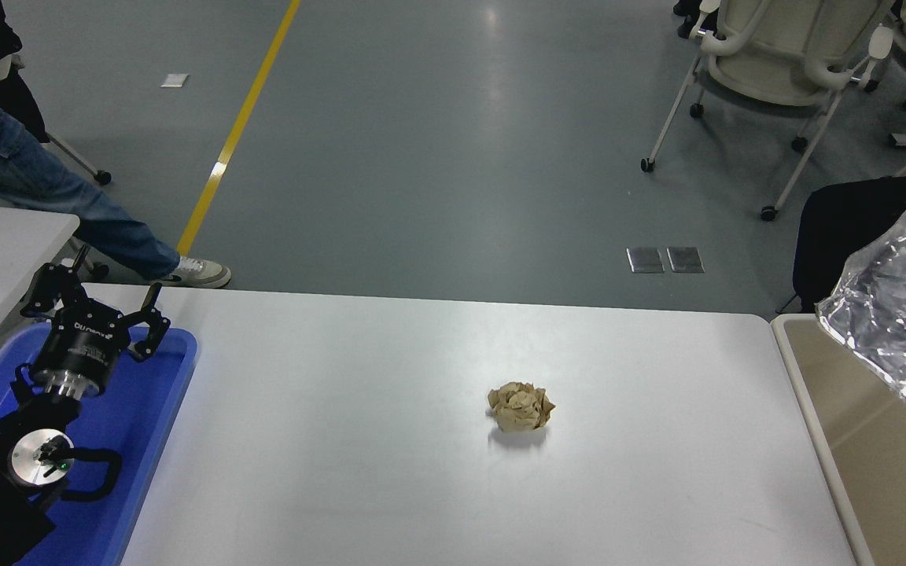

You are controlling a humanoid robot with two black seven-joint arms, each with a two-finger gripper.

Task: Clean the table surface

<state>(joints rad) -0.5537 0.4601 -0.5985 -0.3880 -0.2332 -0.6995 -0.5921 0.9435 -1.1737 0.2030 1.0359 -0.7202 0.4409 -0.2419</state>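
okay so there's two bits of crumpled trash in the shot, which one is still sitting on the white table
The brown crumpled paper ball, resting on the white table right of centre. The silver foil bag is held in the air at the right edge, past the table's end.

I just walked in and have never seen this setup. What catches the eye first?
A crumpled brown paper ball sits alone near the middle of the white table surface. At the right edge, a shiny silver foil bag hangs in the air beyond the table's end. The left gripper is parked open over a blue tray at lower left.
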